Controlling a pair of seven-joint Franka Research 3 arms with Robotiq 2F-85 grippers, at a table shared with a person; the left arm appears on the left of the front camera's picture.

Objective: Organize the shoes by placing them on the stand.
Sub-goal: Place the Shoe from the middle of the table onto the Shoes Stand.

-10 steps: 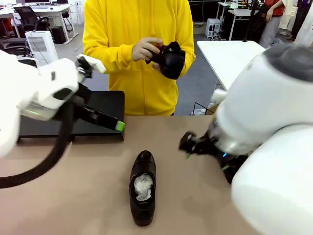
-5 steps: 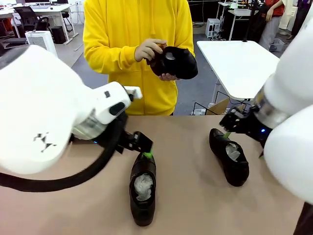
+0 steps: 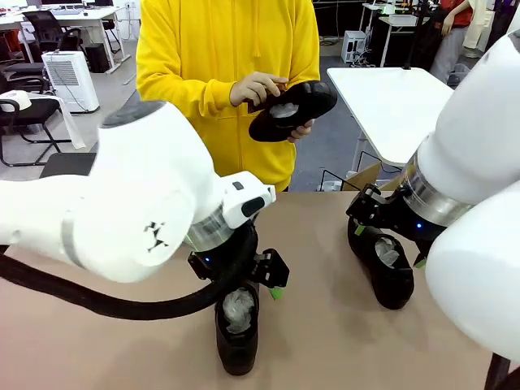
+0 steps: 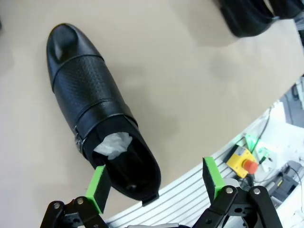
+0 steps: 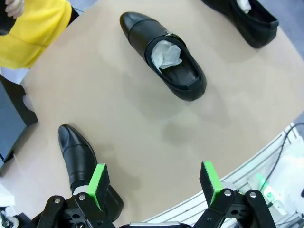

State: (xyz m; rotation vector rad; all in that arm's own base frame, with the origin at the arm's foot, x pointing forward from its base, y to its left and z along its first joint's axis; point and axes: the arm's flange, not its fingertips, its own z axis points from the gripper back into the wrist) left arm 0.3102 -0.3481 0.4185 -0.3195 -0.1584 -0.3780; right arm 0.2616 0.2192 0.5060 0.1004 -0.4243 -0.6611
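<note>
Left wrist view: the left gripper stands wide and empty over the table. A shoe lies on the table with its heel between the pads, close to one, and white paper stuffed inside.

Right wrist view: the right gripper, also wide and empty, hangs over the table. Three shoes lie there: one by a pad and two others holding paper.

The front view shows a fourth shoe, paper inside, in the person's hands beyond the table's far edge.
</note>
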